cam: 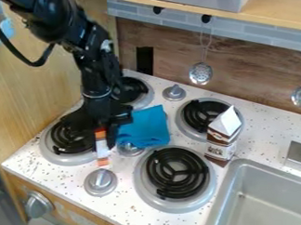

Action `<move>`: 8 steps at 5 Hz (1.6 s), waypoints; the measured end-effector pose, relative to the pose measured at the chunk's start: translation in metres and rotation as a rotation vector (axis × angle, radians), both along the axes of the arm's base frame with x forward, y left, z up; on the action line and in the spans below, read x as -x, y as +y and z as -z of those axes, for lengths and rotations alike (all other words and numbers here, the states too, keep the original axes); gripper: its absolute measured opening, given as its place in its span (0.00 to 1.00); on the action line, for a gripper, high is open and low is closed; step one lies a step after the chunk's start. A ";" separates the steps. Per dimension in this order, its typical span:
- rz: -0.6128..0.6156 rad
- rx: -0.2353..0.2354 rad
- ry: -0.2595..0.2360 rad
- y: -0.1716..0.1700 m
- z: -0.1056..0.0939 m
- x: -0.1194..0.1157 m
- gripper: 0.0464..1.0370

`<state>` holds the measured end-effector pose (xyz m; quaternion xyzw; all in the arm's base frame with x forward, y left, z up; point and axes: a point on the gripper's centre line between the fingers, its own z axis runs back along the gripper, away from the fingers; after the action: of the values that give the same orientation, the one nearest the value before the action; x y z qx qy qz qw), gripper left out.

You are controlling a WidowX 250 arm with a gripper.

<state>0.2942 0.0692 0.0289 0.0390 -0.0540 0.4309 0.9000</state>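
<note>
Apparently the black robot hand (106,137) is down beside the folded blue cloth (144,127), with a narrow orange-and-white piece (102,148) right at its tip; how far open it is, or whether it grips either, I cannot tell. Good handling here would mean a straight, gentle approach, since soft folds could snag and the silver knob (101,181) sits near. Print marks the pale side label of the brown-and-white gable-topped carton (218,149), beside the black coil burner (178,173).
</note>
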 end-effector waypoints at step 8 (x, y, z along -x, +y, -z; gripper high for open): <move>-0.163 -0.009 0.044 0.038 0.036 0.040 0.44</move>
<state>0.2540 0.1068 -0.0066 0.0565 -0.0328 0.5013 0.8628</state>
